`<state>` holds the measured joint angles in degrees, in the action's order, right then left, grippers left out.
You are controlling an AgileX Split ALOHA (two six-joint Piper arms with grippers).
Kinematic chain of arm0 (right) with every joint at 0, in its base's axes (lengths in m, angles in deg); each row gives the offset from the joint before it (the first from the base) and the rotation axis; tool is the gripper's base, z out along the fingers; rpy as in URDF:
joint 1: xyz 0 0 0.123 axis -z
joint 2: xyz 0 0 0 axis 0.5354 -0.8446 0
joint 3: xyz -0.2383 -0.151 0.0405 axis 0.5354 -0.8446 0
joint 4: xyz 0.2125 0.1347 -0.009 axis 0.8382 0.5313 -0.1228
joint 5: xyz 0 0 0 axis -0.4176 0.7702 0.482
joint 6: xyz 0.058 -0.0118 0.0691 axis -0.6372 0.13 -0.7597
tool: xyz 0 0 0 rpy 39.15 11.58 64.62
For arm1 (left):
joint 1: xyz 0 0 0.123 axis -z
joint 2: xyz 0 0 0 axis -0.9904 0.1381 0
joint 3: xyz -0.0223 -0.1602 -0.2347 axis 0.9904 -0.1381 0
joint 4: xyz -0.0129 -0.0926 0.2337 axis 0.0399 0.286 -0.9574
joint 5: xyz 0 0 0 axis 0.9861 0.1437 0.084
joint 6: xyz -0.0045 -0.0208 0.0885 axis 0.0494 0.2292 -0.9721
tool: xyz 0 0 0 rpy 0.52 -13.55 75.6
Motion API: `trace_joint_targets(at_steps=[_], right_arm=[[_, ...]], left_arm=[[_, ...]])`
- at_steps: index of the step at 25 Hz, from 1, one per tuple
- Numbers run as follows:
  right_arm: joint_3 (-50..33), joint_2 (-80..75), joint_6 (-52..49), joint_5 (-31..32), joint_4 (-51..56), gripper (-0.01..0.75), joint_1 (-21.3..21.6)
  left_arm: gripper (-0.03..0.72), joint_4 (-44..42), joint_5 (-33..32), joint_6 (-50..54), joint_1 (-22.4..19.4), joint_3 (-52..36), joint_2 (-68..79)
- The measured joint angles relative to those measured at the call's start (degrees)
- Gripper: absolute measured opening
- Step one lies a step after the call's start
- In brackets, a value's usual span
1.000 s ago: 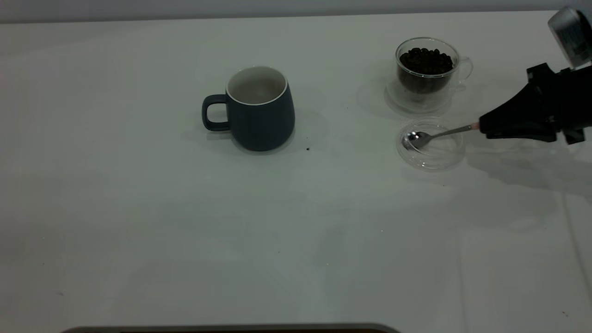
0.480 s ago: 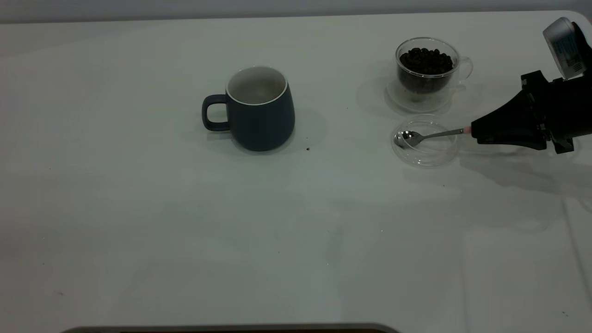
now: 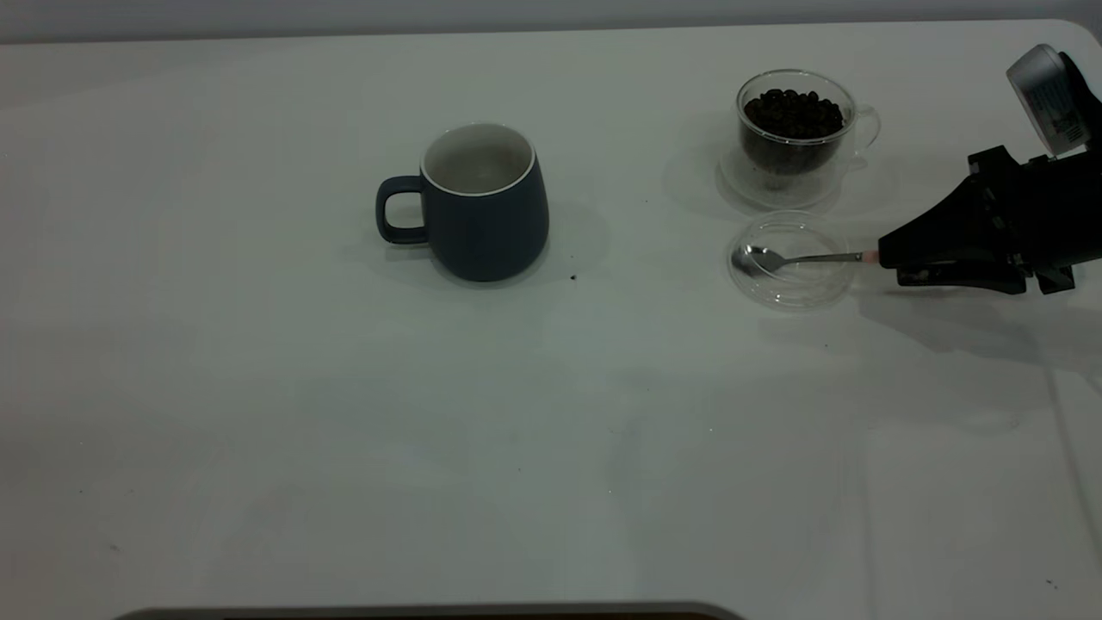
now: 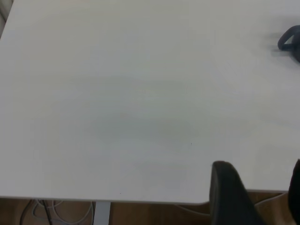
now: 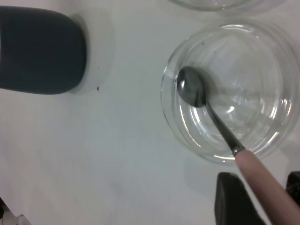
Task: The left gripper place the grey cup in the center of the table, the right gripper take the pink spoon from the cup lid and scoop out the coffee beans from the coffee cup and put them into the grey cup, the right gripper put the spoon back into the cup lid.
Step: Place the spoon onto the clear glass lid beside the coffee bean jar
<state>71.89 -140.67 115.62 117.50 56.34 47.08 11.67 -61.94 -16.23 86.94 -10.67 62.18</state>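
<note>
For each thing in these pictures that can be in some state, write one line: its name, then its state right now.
grey cup: upright, mid-table, contents not visible.
coffee cup: upright, holding coffee beans.
cup lid: flat on table.
pink spoon: bowl in lid.
right gripper: at the spoon's handle, jaws apart.
left gripper: at the table edge, idle.

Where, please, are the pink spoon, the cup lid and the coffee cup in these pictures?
pink spoon (image 3: 761, 258): exterior view, on its bowl, inside the lid.
cup lid (image 3: 796, 295): exterior view, on its near rim.
coffee cup (image 3: 793, 148): exterior view, on its glass wall, over the beans.
</note>
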Motion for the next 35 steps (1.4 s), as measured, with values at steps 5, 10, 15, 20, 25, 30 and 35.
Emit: trace_joint_targets(at_steps=[5, 10, 15, 20, 25, 30, 35], right_arm=[[0.0, 0.0, 0.0, -0.4, -0.1, 0.41, -0.8], [0.0, 0.0, 0.0, -0.4, -0.2, 0.518, -1.1], [0.0, 0.0, 0.0, -0.7, -0.2, 0.587, -1.1], [0.0, 0.0, 1.0, -3.6, -0.1, 0.592, -1.1], [0.0, 0.0, 2.6, -4.6, 2.7, 0.592, -1.1], [0.0, 0.0, 5.6, -4.8, 5.3, 0.592, -1.1], [0.0, 0.0, 9.1, -5.9, 11.1, 0.592, -1.1]], left_arm=[[0.37, 0.0, 0.0, 0.0, 0.0, 0.0, 0.0], [0.37, 0.0, 0.0, 0.0, 0.0, 0.0, 0.0], [0.37, 0.0, 0.0, 0.0, 0.0, 0.0, 0.0], [0.37, 0.0, 0.0, 0.0, 0.0, 0.0, 0.0], [0.37, 0.0, 0.0, 0.0, 0.0, 0.0, 0.0], [0.37, 0.0, 0.0, 0.0, 0.0, 0.0, 0.0], [0.37, 0.0, 0.0, 0.0, 0.0, 0.0, 0.0]])
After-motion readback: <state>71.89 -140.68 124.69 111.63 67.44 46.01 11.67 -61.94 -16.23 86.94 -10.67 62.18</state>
